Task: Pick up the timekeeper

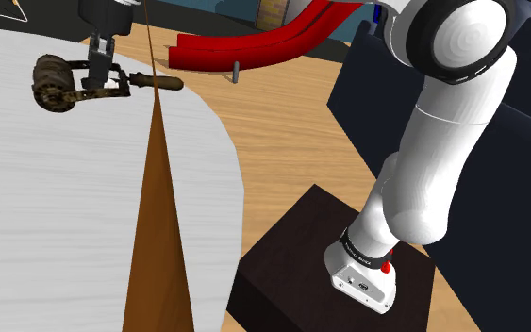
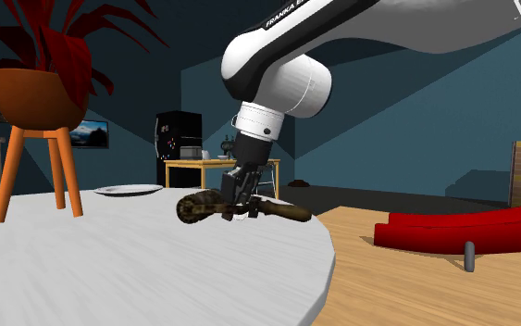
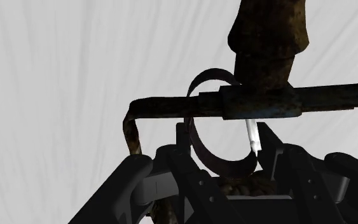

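The timekeeper is a small wristwatch: a dark band curled into a loop (image 3: 222,159) with a white pin at one side. It lies on the white table (image 1: 56,217) against a rusty brown paint roller (image 1: 58,83) whose wire frame (image 3: 171,107) and thick handle (image 3: 269,28) cross just beyond the loop. My black gripper (image 3: 225,143) comes straight down on it, with the fingers (image 3: 269,143) pressed on both sides of the band. From the shoulder view the gripper (image 1: 103,80) stands between the roller drum and its handle (image 1: 159,83). The second exterior view shows the gripper (image 2: 240,206) low over the table.
A brown stand leg (image 1: 155,217) cuts across the table in the shoulder view. A potted red plant on an orange stand (image 2: 38,102) and a white plate (image 2: 129,190) sit farther along the table. The table's rounded edge (image 2: 328,250) is close by, with a red curved couch (image 2: 462,231) beyond.
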`<state>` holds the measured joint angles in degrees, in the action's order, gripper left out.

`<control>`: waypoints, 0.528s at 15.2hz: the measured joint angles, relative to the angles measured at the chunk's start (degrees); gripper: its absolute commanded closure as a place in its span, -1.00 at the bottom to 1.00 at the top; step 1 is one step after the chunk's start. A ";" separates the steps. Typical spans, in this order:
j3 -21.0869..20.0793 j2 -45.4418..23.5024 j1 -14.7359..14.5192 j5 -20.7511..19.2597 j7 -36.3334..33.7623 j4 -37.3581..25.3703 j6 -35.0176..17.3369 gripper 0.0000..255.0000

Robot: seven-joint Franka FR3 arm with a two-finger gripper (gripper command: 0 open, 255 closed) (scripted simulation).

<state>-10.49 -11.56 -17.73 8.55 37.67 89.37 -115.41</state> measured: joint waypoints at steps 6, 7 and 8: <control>0.01 -0.26 -0.01 -0.09 -0.15 -1.20 1.16 1.00; 0.01 -0.19 0.01 -0.10 -0.21 -1.74 1.80 1.00; 0.01 -0.25 -0.01 -0.16 -0.35 -2.60 2.60 1.00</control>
<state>-10.48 -11.81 -17.74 8.39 37.33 86.76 -112.80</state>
